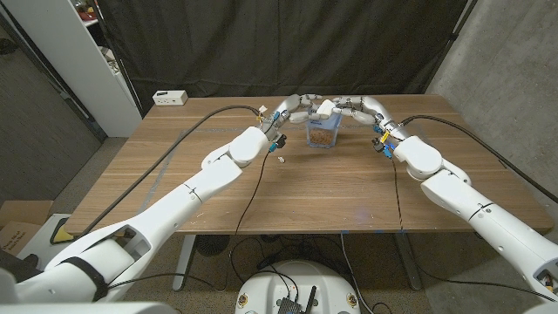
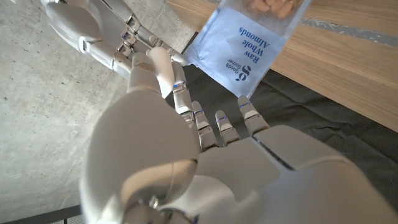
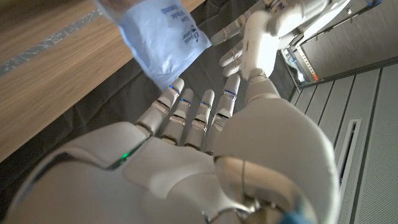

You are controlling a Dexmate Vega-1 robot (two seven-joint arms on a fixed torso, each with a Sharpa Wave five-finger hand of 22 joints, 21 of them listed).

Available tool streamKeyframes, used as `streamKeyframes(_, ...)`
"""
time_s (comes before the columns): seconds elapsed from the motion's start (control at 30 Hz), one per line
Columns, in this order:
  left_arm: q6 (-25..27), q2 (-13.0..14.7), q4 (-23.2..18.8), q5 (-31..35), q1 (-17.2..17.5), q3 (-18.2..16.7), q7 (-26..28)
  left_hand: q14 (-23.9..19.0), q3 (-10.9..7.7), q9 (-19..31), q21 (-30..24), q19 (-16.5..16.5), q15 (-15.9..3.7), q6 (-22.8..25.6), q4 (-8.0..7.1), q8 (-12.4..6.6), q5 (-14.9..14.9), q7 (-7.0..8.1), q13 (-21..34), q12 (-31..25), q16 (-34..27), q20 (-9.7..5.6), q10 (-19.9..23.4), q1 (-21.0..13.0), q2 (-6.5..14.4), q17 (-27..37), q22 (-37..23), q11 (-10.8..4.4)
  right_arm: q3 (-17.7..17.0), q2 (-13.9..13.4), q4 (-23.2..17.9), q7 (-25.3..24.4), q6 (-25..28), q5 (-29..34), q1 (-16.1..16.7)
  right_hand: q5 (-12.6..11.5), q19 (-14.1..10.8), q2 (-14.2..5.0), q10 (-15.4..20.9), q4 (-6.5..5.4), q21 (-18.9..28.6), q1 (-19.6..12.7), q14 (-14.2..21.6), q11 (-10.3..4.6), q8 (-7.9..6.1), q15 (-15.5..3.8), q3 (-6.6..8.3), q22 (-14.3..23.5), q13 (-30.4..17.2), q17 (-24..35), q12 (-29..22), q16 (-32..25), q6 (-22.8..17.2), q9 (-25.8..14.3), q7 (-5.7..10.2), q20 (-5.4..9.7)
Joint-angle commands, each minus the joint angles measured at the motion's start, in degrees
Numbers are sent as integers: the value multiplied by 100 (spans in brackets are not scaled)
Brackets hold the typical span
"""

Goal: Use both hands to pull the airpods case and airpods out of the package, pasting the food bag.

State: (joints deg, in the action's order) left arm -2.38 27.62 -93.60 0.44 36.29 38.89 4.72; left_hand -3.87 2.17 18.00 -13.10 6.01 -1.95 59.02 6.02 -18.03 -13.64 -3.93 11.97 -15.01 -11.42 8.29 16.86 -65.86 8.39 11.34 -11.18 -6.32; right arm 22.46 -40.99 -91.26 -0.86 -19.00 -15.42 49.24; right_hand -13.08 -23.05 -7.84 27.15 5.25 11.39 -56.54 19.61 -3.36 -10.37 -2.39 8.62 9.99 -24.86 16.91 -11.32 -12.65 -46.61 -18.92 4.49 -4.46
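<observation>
A wooden table (image 1: 331, 187) stands before a dark curtain (image 1: 261, 44), with a white box (image 1: 171, 98) at its far left corner. Above its far middle, the left hand (image 1: 292, 111) and right hand (image 1: 364, 109) both hold a small white object by the top of the bag (image 1: 323, 133). The left wrist view shows the print "Raw Whole Almonds" on it.

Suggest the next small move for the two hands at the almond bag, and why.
Probably let the right hand release the small white object to the left hand. The left hand and right hand both meet at the top of the almond bag, which stands upright on the table, seemingly still closed.
</observation>
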Motion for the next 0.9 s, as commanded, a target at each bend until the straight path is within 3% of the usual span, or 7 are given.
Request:
streamKeyframes(0.03, 695, 287, -573, 384, -43, 118, -48, 41, -268, 382, 19, -38, -5, 492, -91, -269, 49, 499, -5, 51, 36, 29, -54, -265, 177, 15, -10, 30, -24, 7, 89, 1, 62, -118, -39, 26, 62, 119, -240, 43, -25, -3, -165, 75, 64, -257, -9, 12, -21, 47, 46, 52, 341, 46, -29, -12)
streamKeyframes(0.07, 756, 310, -621, 399, -38, 121, -64, 43, -271, 388, 19, -37, -6, 486, -92, -269, 55, 495, -7, 53, 34, 27, -52, -264, 174, 14, -9, 27, -23, 1, 88, 7, 67, -124, -40, 49, 81, 113, -328, 59, -17, 23, -217, 75, 8, -242, -13, 14, -15, 78, -7, 27, 524, 116, 319, -12)
streamKeyframes(0.17, 1122, 446, -864, 511, -79, 176, -229, 129, -291, 416, 36, -73, 12, 490, -88, -279, 77, 517, -14, 96, 62, 43, -133, -276, 166, 3, -5, 71, -24, -14, 68, 1, 94, -131, -31, 57, 109, 129, -492, 91, -20, 16, -319, 130, 4, -210, -16, 14, -4, 89, 13, 44, 635, 166, -54, -16)
streamKeyframes(0.23, 1324, 521, -1011, 678, -82, 235, -230, 227, -320, 450, 64, -139, 69, 447, -90, -271, 100, 509, -23, 153, 83, 72, -248, -284, 173, -7, 2, 130, -27, -17, 56, -3, 113, -147, -23, 60, 130, 132, -540, 104, -26, 6, -380, 147, 14, -200, -14, 14, -1, 89, 18, 62, 696, 177, -62, -24)
streamKeyframes(0.47, 2220, 775, -1529, 1587, -208, 629, -400, 501, -380, 481, 142, -330, 98, 411, -109, -243, 158, 558, -39, 266, 129, 72, -503, -272, 159, -40, 27, 122, -44, -48, 3, -12, 140, -177, 11, 70, 207, 114, -639, 109, -45, 14, -470, 166, -6, -186, -13, 15, 7, 96, 19, 74, 746, 203, -76, -24)
streamKeyframes(0.7, 3222, 891, -1900, 2605, -448, 1166, -944, 846, -418, 414, 201, -520, 204, 403, -144, -164, 192, 594, -52, 373, 162, 129, -843, -220, 142, -84, 54, 220, -103, -118, -126, -56, 179, -214, 124, 113, 295, 56, -750, 62, -59, 94, -601, 176, -19, -123, -24, 17, 19, 112, 20, 88, 808, 229, -72, -26)
streamKeyframes(0.9, 3810, 969, -2145, 3004, -455, 1319, -1318, 935, -427, 372, 216, -600, 254, 447, -165, -140, 201, 623, -59, 376, 148, 184, -925, -180, 130, -99, 64, 306, -129, -149, -174, -71, 197, -237, 183, 142, 364, 61, -822, 104, -68, 61, -650, 199, -34, -100, -10, 17, 28, 105, 17, 91, 833, 247, -94, -34)
